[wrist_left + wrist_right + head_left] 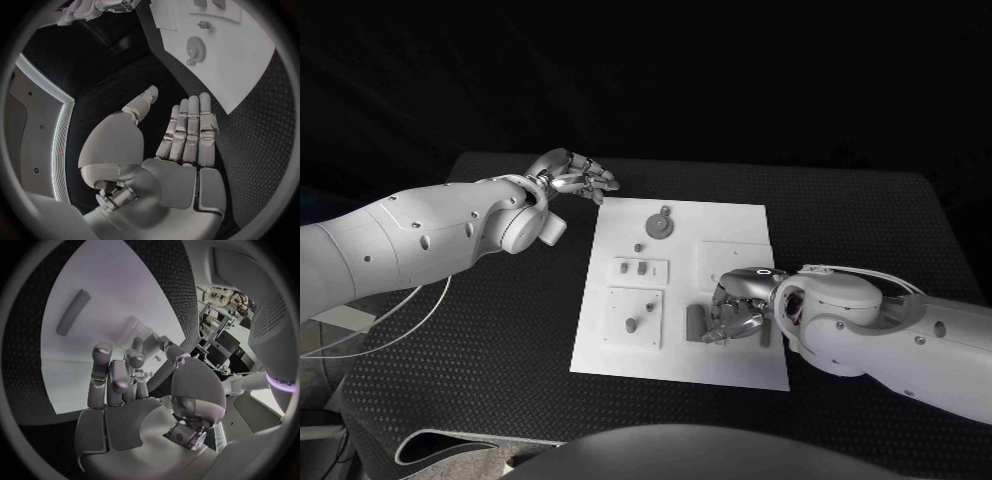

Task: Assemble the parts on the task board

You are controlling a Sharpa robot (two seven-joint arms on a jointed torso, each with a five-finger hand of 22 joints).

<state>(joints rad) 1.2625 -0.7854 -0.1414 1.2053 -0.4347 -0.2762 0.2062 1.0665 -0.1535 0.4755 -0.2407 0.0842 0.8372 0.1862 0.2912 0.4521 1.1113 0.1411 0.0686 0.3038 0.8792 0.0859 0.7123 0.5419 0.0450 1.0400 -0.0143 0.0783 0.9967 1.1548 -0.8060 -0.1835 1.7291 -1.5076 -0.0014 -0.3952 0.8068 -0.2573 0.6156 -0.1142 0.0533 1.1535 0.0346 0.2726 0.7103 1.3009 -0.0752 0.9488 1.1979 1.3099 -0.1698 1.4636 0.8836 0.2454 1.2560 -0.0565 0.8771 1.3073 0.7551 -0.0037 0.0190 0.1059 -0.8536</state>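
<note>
The white task board (682,215) lies mid-table. On it are a grey round gear-like part (659,224), a small plate with two pegs (640,268), a second plate (635,318) bearing a small part, and a grey block (695,322). My right hand (738,306) hovers over the board's near right area, its fingers half curled down beside the grey block, and I see nothing between them. A grey bar (73,312) lies on the board (112,290) beyond its fingertips. My left hand (574,176) hangs off the board's far left corner, with straight fingers (187,130) and nothing in it.
Black textured table (502,330) surrounds the board on all sides. The gear-like part (195,47) lies on the board (250,75) to the right of my left fingertips. A flat white plate lies on the board beside my right hand.
</note>
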